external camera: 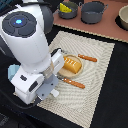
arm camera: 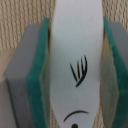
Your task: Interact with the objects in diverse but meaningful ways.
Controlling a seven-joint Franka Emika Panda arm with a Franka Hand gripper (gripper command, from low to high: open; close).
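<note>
The wrist view is filled by a small white fish-shaped piece [arm camera: 75, 40] with a black fin mark and a curved line drawn on it. My gripper [arm camera: 77, 75] is shut on it, and green pads [arm camera: 40, 80] press both of its flat sides over the beige woven mat [arm camera: 20, 12]. In the exterior view the gripper hand [external camera: 44, 86] hangs low over the mat's near left part and the fish is mostly hidden. A golden-brown bread loaf [external camera: 72, 64] lies on a plate [external camera: 79, 72] mid-mat. A yellow cheese wedge [external camera: 65, 8] sits in a dark pot [external camera: 71, 13].
Two orange-handled utensils [external camera: 87, 58] [external camera: 75, 83] lie on either side of the plate. A grey pot [external camera: 93, 12] and a pale bowl [external camera: 123, 18] stand on the brown surface at the back. The white arm [external camera: 25, 40] covers the exterior view's left.
</note>
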